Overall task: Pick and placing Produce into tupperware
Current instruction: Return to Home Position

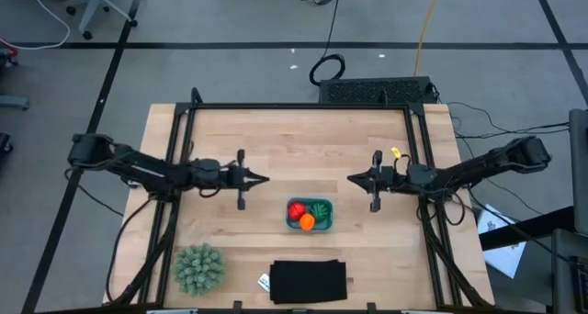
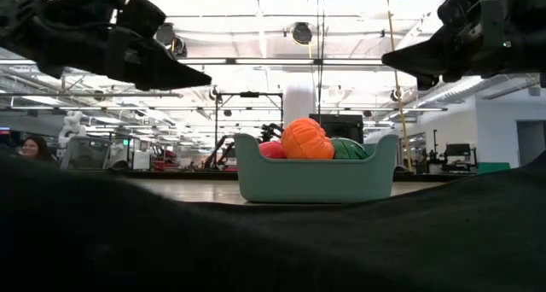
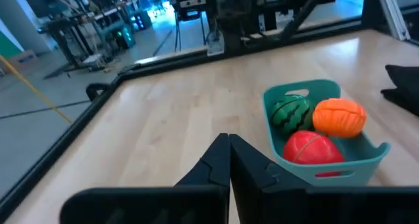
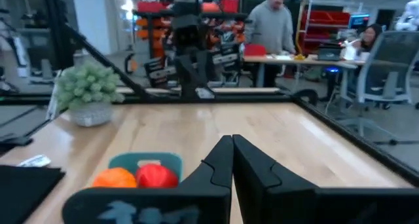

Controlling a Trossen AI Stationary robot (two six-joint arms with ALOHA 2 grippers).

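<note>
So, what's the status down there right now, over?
Both shut and empty: left gripper, right gripper, raised either side of the tub. In it: red piece, green piece, orange piece. Nothing in the way.

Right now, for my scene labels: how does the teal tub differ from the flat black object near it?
The teal tub has raised walls; the black object lies flat. The teal tub holds the red piece, green piece and orange piece; the black object bears nothing. The teal tub sits in the middle of the wooden table; the black object lies at its edge and looks wider. Both are rectangular and rest on that table.
</note>
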